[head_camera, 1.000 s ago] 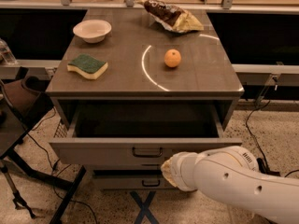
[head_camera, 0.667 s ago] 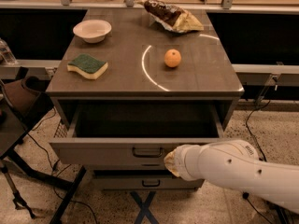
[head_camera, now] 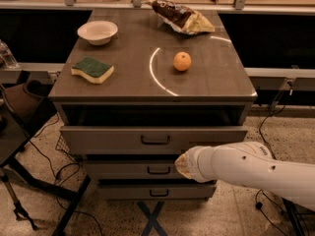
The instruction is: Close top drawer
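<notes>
Finds the top drawer pulled partly out beneath the cabinet top, just above the gripper, which sits at the middle drawer; cannot tell whether gripper open or closed.

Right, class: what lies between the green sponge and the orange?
In the camera view, only bare cabinet top with a curved streak of light separates the sponge and the orange. The gripper sits lower, just below the top drawer front.

top drawer pushed further in | gripper moved fwd, just under its front
</notes>
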`<state>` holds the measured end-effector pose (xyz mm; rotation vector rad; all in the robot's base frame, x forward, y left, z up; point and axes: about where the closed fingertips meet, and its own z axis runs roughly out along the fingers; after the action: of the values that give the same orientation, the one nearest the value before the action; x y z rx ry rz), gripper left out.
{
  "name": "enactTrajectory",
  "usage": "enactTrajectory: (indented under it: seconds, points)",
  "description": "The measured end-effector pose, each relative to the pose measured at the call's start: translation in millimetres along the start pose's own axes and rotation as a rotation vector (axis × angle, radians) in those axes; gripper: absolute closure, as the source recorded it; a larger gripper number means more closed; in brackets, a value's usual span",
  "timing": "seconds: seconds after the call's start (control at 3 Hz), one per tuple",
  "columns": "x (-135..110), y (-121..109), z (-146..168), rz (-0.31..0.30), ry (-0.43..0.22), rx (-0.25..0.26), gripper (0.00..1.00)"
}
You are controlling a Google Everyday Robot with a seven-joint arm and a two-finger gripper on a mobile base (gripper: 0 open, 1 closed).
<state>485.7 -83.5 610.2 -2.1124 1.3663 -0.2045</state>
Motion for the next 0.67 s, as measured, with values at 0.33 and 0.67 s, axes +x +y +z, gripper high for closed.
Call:
enactTrajectory:
  seconds: [0.33, 0.67]
  points:
    - [15, -13, 22, -0.001, -0.028, 0.005, 1.0]
    - [50, -25, 64, -0.012, -0.081, -0.012, 1.0]
